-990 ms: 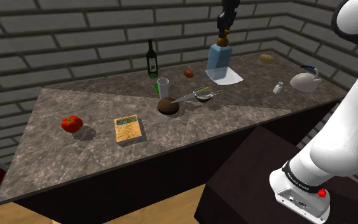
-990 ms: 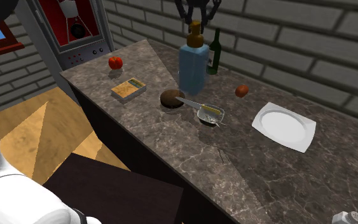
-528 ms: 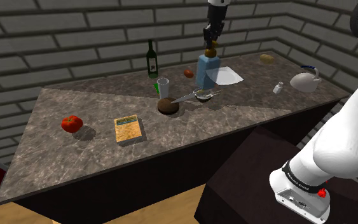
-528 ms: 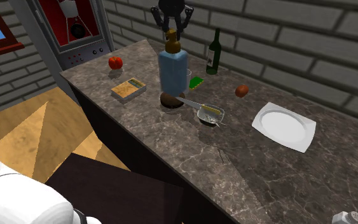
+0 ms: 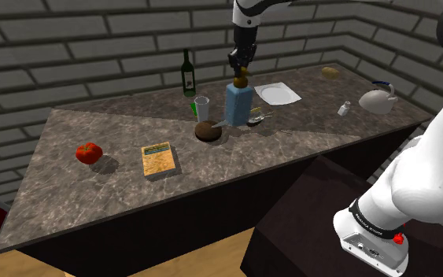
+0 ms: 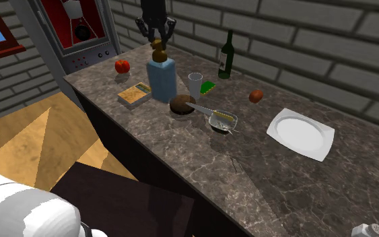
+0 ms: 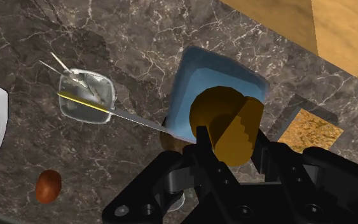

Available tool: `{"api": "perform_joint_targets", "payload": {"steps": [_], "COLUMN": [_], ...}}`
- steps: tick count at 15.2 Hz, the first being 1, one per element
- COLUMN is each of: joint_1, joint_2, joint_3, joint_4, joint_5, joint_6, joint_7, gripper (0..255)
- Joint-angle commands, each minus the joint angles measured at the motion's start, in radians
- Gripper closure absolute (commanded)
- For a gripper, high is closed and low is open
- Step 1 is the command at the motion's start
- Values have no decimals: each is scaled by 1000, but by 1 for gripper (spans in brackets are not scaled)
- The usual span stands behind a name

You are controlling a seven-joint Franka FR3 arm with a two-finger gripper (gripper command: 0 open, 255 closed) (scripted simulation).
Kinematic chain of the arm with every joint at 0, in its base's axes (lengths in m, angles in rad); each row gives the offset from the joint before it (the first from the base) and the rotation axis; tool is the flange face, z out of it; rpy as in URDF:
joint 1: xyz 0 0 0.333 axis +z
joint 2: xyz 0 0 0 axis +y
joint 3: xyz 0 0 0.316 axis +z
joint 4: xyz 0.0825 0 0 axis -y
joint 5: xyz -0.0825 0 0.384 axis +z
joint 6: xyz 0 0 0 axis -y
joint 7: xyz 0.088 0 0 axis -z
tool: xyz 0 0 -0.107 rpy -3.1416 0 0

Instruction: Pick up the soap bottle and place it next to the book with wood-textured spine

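Note:
The soap bottle (image 5: 238,105) (image 6: 161,79) (image 7: 217,95) is pale blue with a brown pump top. It hangs above the marble counter (image 5: 117,189), and my gripper (image 5: 241,71) (image 6: 157,40) (image 7: 231,156) is shut on the pump top. In the shoulder view it hovers over the brown round loaf (image 5: 208,131) and clear bowl (image 5: 253,119). The book (image 5: 158,160) (image 6: 135,94) (image 7: 308,129) lies flat with a tan cover, toward the shoulder view's left of the bottle.
On the counter stand a green wine bottle (image 5: 187,74), a clear glass (image 5: 202,108), a knife (image 6: 201,108), a white plate (image 5: 278,94), a tomato (image 5: 88,153), a kettle (image 5: 376,98), a shaker (image 5: 343,108) and a potato (image 5: 330,73). A brick wall runs behind it.
The arm has carried the soap bottle from above the white plate toward the shoulder view's left and a little lower, closer to the book. Nothing else on the counter has moved.

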Motion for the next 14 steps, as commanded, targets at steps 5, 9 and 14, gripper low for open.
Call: {"api": "perform_joint_targets", "payload": {"steps": [5, 9, 14], "joint_1": [70, 116, 176], "joint_2": [32, 78, 154], "joint_3": [57, 91, 129], "joint_4": [-34, -24, 16], "joint_5": [-8, -15, -29], "joint_6": [66, 101, 134], "joint_7": [131, 214, 316], "gripper": [255, 255, 255]}}
